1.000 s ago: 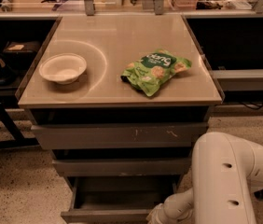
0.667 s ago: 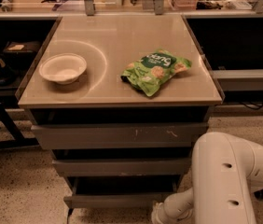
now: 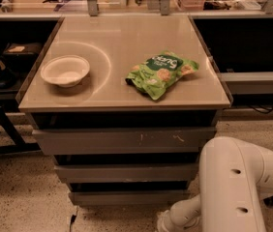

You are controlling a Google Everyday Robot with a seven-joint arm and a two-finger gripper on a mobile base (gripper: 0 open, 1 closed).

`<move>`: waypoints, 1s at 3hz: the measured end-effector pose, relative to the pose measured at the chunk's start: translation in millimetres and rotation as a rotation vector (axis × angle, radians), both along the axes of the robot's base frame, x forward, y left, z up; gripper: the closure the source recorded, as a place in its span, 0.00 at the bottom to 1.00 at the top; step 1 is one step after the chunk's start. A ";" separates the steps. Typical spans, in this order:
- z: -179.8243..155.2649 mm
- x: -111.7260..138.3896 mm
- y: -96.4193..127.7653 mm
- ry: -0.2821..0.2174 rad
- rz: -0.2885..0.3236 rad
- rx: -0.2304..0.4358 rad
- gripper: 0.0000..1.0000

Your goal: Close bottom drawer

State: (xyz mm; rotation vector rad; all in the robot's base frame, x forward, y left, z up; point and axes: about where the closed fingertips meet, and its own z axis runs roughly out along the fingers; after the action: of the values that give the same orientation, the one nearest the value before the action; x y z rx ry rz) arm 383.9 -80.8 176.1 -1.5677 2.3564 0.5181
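A view from above and in front of a tan-topped desk (image 3: 127, 33) with three grey metal drawers stacked beneath it, each one narrower than the one above as seen from this angle. The bottom drawer (image 3: 127, 197) is the narrowest and lowest, just above the speckled floor (image 3: 20, 202). Its plain flat front shows as a thin grey strip, set just under the middle drawer (image 3: 127, 172), and none of its inner tray can be seen. A dark gap separates each front from the next. The top drawer (image 3: 127, 140) is the widest and has a few white scratch marks on the right part of its front. On the desk, a shallow white bowl (image 3: 65, 70) sits upright near the left edge, and a green snack bag (image 3: 160, 74) lies flat to the right of centre, well apart from the bowl. The robot's thick white arm (image 3: 233, 187) fills the lower right corner and bends down and left towards the base of the drawer stack. The hand (image 3: 164, 223) is at the very bottom edge of the view, low beside the right end of the bottom drawer's front and largely cut off by the frame. Whether it is open or closed cannot be told, nor whether it touches the drawer. Shelves and clutter line the background behind the desk.
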 end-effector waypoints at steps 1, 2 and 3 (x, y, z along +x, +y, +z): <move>0.0 0.0 0.0 0.000 0.000 0.000 0.42; 0.0 0.0 0.0 0.000 0.000 0.000 0.65; -7.8 18.9 0.8 -0.026 -0.027 0.024 0.88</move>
State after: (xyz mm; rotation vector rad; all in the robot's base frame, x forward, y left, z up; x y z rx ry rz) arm 402.8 -80.0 168.3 -1.5206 2.3409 0.5146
